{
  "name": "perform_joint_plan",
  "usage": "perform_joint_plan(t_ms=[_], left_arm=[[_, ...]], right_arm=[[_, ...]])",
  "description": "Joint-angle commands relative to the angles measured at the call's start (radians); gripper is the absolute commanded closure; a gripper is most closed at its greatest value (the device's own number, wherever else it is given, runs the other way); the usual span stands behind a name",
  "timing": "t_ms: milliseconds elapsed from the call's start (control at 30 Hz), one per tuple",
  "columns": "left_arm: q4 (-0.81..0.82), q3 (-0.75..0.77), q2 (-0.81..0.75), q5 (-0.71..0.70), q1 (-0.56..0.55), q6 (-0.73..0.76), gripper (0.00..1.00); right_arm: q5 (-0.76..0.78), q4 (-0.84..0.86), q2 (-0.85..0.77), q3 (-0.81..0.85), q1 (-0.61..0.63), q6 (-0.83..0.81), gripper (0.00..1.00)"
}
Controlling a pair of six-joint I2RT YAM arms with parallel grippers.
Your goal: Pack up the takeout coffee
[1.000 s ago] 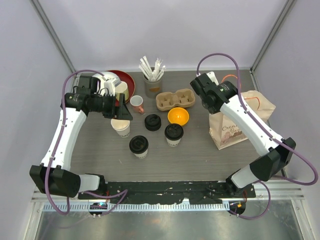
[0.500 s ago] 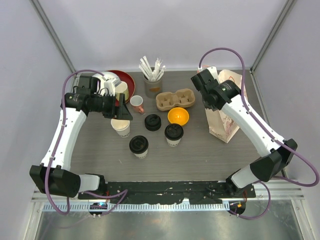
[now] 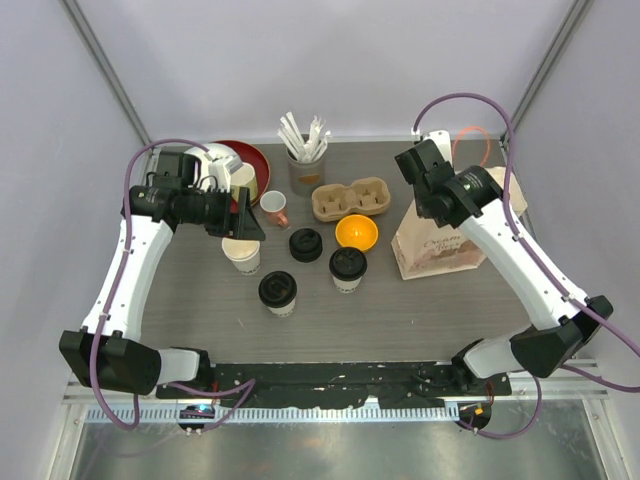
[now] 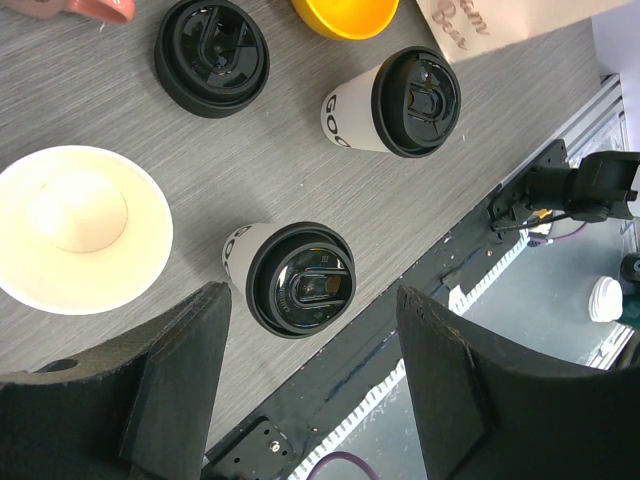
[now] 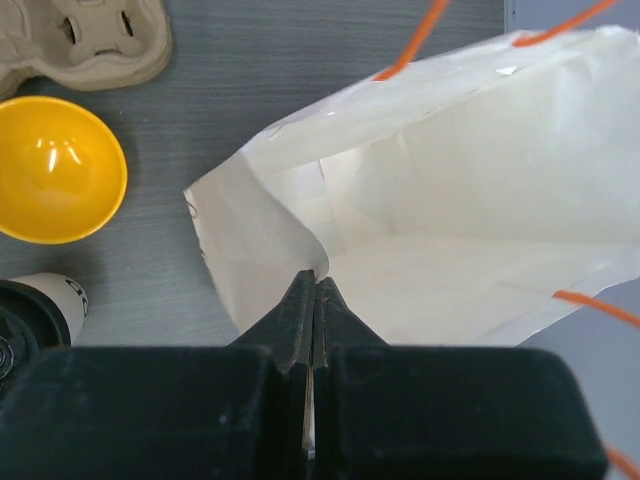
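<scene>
The near cup [image 3: 277, 290] stands left of the other cup [image 3: 347, 266], bag [image 3: 435, 250] to the right, carrier [image 3: 350, 198] behind.

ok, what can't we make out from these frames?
- Top view: red bowl contents, partly under the left arm.
- Top view: paper bag mouth, under the right arm.
- Left wrist view: what the lower lidded cup and upper lidded cup hold; lids cover them.
- Right wrist view: bag floor nearest the right gripper, behind its fingers.
</scene>
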Motion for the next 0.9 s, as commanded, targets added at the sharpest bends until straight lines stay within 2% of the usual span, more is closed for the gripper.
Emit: perform_joint_plan(t_ms=[0,267,467,733,867], left_arm=[[0.011,0.013,-0.016,0.021,0.004,0.01,0.29],[0.011,0.018,-0.012,0.023,0.004,0.01,0.29],[0.008,0.016,-0.011,0.018,0.004,0.015,0.29],[0.011,0.023,-0.002,0.019,0.004,0.012,0.29],[0.006,0.021,-0.003,0.015,0.004,0.013,0.29]], right_arm=[[-0.035,-0.01,-0.01,-0.041,-0.001,0.033,0.99],[-0.015,-0.033,-0.006,-0.024,0.0,0.038,0.99],[-0.061,0.039,-0.039,-0.114,0.0,0.053,0.99],[-0.163,0.116,-0.075,-0.11,0.015,0.05,0.99],[-0.161,0.134,-0.064,-0.107,0.025,0.049,0.99]])
